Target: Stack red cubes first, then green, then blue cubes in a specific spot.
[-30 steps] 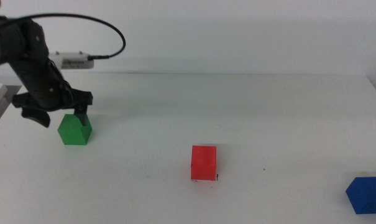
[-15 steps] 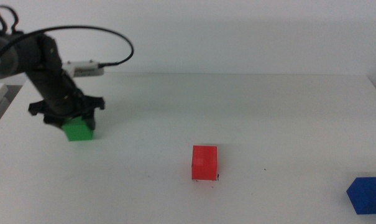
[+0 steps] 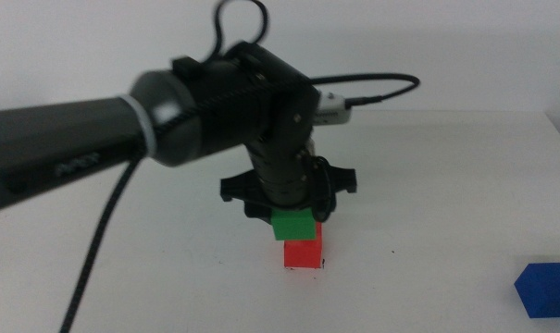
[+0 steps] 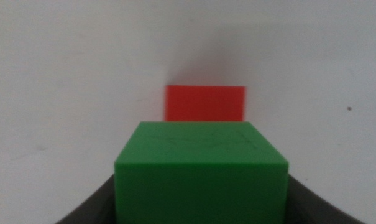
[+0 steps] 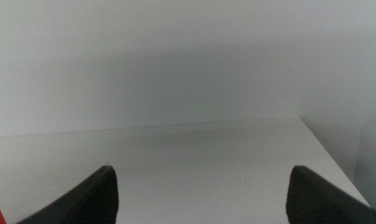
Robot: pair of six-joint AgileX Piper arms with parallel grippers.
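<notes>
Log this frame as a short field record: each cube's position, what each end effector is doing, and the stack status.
red cube: on the white table, near the middle
green cube: held in the left end effector, directly over the red cube; contact cannot be told
blue cube: alone on the table near the right front corner
left end effector: shut on the green cube
right end effector: open, holding nothing, out of the middle view
stack status: red in place, green not yet released, blue untouched
</notes>
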